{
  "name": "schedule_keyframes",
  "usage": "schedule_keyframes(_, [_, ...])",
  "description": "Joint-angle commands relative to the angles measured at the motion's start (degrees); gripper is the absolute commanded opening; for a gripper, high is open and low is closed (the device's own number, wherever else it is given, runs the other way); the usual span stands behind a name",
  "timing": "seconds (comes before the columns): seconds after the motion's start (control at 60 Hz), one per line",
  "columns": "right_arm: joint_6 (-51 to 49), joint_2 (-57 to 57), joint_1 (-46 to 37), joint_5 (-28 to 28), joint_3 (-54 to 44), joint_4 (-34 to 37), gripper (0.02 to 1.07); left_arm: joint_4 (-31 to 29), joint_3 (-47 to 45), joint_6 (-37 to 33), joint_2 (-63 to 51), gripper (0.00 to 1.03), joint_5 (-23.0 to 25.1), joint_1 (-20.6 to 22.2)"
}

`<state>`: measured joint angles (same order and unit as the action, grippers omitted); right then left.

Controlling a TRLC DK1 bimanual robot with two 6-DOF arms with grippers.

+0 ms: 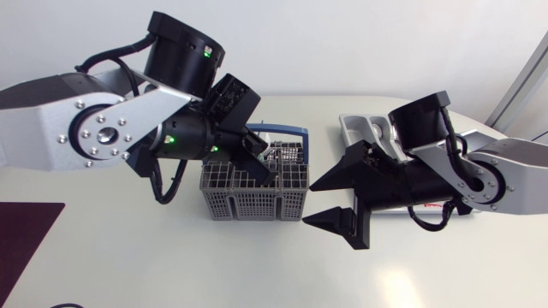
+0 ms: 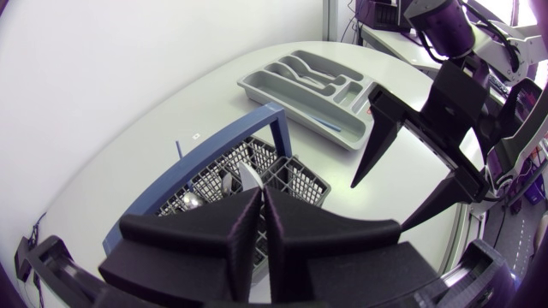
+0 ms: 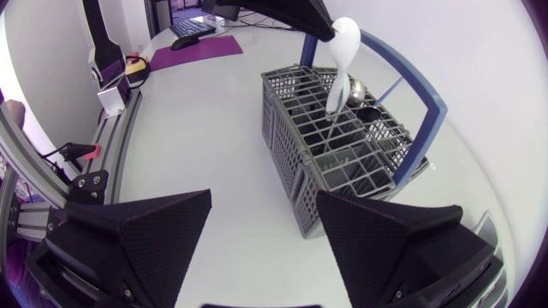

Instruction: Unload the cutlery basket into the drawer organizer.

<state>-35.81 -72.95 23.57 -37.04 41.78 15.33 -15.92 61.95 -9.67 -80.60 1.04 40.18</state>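
Your left claw (image 1: 264, 165) hangs just left of centre in the head view, directly over the cutlery basket (image 1: 254, 198). Its two fingers are pressed almost together, with only a thin slot between them. In that slot they pinch a white spoon (image 3: 341, 64). The right wrist view shows the left claw's dark tip on just one side of it, near the bowl. The bowl points up and the handle runs down into the basket's grid; you cannot tell which cell it stands in. In the left wrist view the spoon (image 2: 248, 177) peeks out just ahead of the closed fingertips of that claw (image 2: 260, 192), above the basket (image 2: 295, 175).

Your right claw (image 1: 321, 204) sits right of centre in the head frame, just beside the basket's right end and not touching it. Its fingers are spread wide with nothing between them. The right wrist view shows the same wide gap (image 3: 265, 231), with the basket (image 3: 342, 171) standing ahead of it.

The basket is a grey grid with a blue handle (image 3: 428, 111) arching over it, and it stands mid-frame on the white table (image 1: 128, 257). Beside the white spoon's handle, a metal spoon (image 3: 355, 88) pokes up from another cell.

The drawer organizer (image 1: 355, 127) lies upper right of centre, partly covered by your right arm and apart from the basket. A purple mat (image 1: 26, 235) fills the lower left corner.
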Motion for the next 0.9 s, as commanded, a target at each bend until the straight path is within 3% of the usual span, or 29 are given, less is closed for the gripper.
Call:
schedule_keyframes(0.0, [1.2,-1.3,0.7,0.2,1.6,-0.6,0.91,0.9,-1.3,-0.4,1.8,0.13,0.5,-0.4])
schedule_keyframes(0.483, [1.4,-3.3,1.5,0.7,3.3,-1.9,0.91,1.3,-1.9,-0.6,4.6,0.13,0.5,-0.2])
schedule_keyframes(0.883, [2.0,-1.6,1.5,0.6,2.7,-2.2,0.91,1.2,-2.1,-0.8,6.6,0.13,3.8,-0.4])
